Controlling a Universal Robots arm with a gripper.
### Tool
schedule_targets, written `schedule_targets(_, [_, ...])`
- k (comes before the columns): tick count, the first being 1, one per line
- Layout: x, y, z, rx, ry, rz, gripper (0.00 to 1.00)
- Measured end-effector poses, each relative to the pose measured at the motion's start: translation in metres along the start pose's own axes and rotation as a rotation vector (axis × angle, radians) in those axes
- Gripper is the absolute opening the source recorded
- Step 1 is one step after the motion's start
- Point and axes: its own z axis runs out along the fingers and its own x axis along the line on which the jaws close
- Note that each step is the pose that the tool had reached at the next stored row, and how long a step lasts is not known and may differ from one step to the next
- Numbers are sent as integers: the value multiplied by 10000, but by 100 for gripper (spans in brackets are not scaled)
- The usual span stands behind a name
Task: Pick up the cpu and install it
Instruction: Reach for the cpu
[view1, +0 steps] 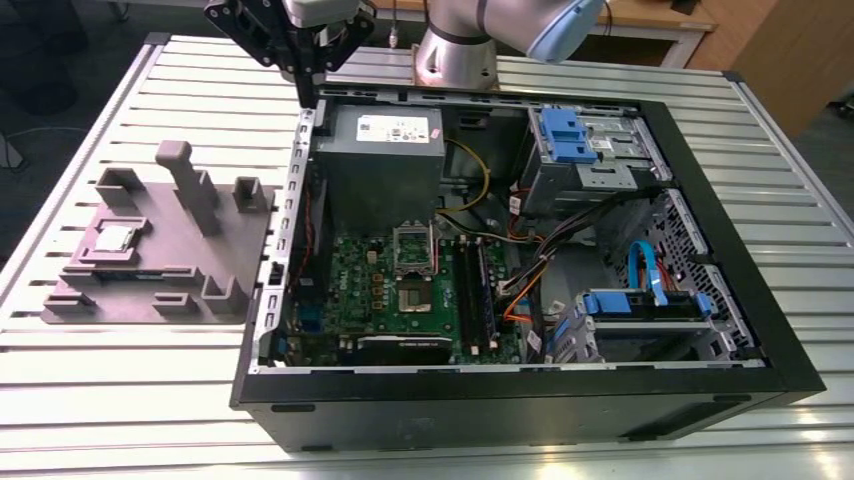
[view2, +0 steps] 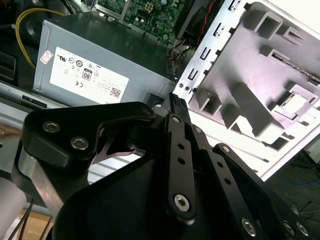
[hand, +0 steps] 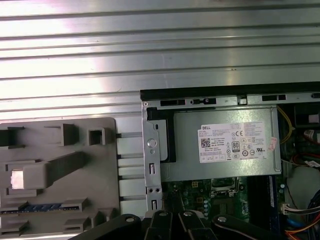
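Gripper (view1: 310, 92) hangs over computer case (view1: 534, 400) corner by power supply (view1: 380, 140), fingers pinched together, empty. Cpu (view1: 114, 237) lies in fixture plate (view1: 174, 255) recess near table (view1: 134, 400) edge, exterior view's left. Best: spread fingers first, centre over chip, grip rim squarely, keep level.

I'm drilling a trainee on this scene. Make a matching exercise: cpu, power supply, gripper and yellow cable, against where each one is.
Things:
1. cpu
2. power supply
3. gripper
4. yellow cable

Places:
A. hovering at the computer case's edge, near the power supply
B. lying on the grey fixture plate, outside the case
C. mounted in a corner of the case
D. looping inside the case beside the power supply

Pairs: 1-B, 2-C, 3-A, 4-D
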Motion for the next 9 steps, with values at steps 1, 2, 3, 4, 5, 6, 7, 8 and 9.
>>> schedule_targets(1, [3,0,0,0,0,0,10])
schedule_targets(2, [7,-1,0,0,0,1,10])
schedule_targets(3, [11,-1,0,0,0,0,10])
schedule_targets(4, [17,-2,0,-1,-1,1,10])
schedule_targets(5, [23,-2,0,0,0,1,10])
schedule_targets(6, [27,-2,-1,0,0,1,10])
schedule_targets(7, [35,-3,-1,0,0,1,10])
schedule_targets(8, [44,-3,-1,0,0,1,10])
schedule_targets(9, [51,-4,-2,0,0,0,10])
